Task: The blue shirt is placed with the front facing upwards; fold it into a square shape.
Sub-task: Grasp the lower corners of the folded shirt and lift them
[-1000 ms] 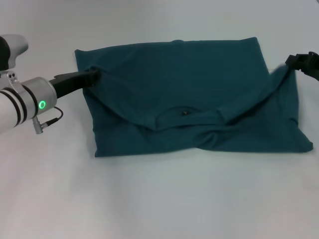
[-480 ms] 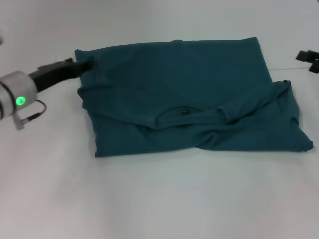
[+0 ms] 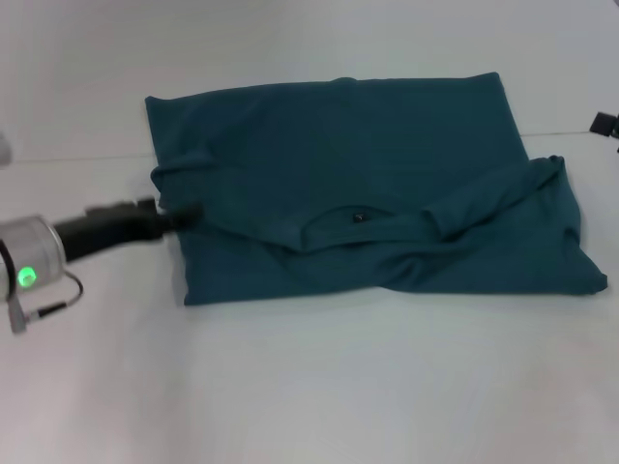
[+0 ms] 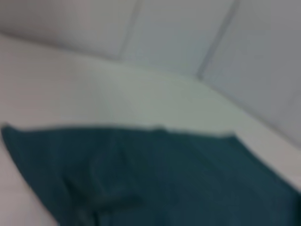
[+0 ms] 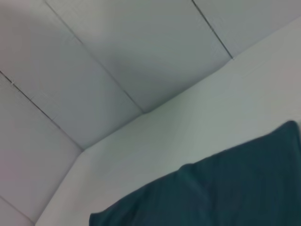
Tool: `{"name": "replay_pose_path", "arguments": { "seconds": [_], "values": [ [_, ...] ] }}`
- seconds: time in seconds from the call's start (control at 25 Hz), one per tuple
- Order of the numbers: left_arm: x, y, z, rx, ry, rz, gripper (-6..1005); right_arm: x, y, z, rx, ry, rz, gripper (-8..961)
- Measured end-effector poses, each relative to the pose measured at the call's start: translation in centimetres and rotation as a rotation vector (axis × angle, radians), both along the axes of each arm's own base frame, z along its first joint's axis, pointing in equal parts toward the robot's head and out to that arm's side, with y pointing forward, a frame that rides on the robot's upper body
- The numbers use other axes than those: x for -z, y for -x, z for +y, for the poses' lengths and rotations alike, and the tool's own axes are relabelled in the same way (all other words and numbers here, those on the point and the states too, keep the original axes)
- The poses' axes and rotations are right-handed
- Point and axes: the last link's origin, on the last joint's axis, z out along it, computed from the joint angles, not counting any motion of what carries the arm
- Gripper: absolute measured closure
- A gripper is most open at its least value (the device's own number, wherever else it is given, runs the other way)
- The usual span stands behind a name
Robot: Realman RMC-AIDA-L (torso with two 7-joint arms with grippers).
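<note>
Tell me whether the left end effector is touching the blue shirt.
Not touching. In the head view the left end effector hovers above the blue shirt at its left edge.

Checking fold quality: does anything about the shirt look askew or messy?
Yes. The dark teal-blue cotton shirt is not square: its folded-over top layer lies crooked, with wrinkled ridges near the collar and a bunched flap at its right edge. The left claw hovers above its left edge.

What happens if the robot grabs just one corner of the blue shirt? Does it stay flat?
Probably not. The blue shirt looks soft and floppy: its folded part already sags in wrinkles. It likely droops and unfolds. Pushed by the left gripper, it would probably bunch up, not slide.
</note>
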Motion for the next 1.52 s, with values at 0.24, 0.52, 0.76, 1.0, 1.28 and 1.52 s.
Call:
{"name": "replay_pose_path", "arguments": {
  "seconds": [0.24, 0.52, 0.76, 1.0, 1.28, 1.52],
  "values": [
    [1.6, 0.8, -1.8, 0.016, 0.075, 0.044, 148, 0.5, -0.5, -0.6, 0.012, 0.008, 0.004, 55],
    [3.2, 1.0, -2.4, 0.045, 0.120, 0.123, 180, 0.7, -0.4, -0.6, 0.008, 0.018, 0.000, 60],
    [3.7, 1.3, -2.5, 0.036, 0.125, 0.151, 208, 0.8, -0.3, -0.5, 0.006, 0.021, -0.003, 61],
    [4.9, 1.6, -2.5, 0.028, 0.145, 0.205, 236, 0.9, -0.3, -0.5, 0.007, 0.021, -0.004, 62],
    [5.2, 1.6, -2.5, 0.024, 0.150, 0.205, 268, 0.9, -0.4, -0.6, 0.012, 0.023, -0.001, 63],
    [5.1, 1.6, -2.4, 0.021, 0.145, 0.200, 295, 1.4, -0.5, -0.7, 0.018, 0.029, 0.010, 64]
  ]
}}
